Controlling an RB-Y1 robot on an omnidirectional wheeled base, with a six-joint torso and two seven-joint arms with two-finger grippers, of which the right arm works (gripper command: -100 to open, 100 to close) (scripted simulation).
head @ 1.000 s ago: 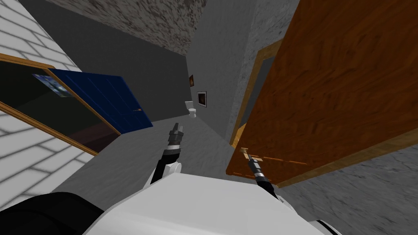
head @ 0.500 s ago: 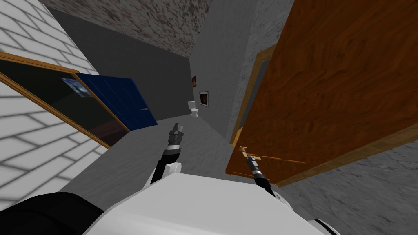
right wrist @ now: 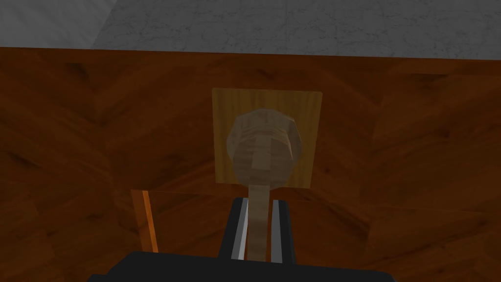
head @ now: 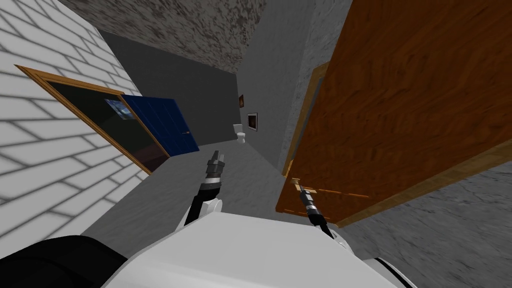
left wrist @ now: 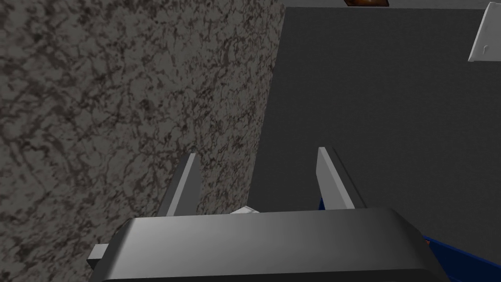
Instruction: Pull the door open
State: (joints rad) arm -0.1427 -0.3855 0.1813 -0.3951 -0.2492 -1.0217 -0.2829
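Right gripper [right wrist: 259, 227] is clenched on the pale tan lever handle [right wrist: 262, 152]. Its two thin fingers press the sides of the lever's shaft, which runs straight back from a round hub into the gap between them. The hub sits on a lighter square wooden backplate [right wrist: 266, 105] fixed to the broad reddish-brown wooden door [head: 400, 110].

In the head view this grasp sits low and just right of centre, close to the door's near edge. The door itself fills the right and upper right of the frame. Between that near edge and the lighter wooden door frame [head: 306, 110] a grey gap shows, so the door looks partly ajar already.

The handle lies dead ahead of the right hand, its long axis in line with the gripper. By my reckoning the pull should come back toward the robot and curve round, with the door's far side as the pivot.

Left gripper [head: 217, 159] hangs at lower centre, fingers spread and empty, well apart from the door, so the right arm is the nearer one.

Farther off, at left of centre, a dark blue door [head: 165, 125] stands open beside a wood-framed doorway in a white brick wall. A small white toilet [head: 241, 136] sits at the far end.
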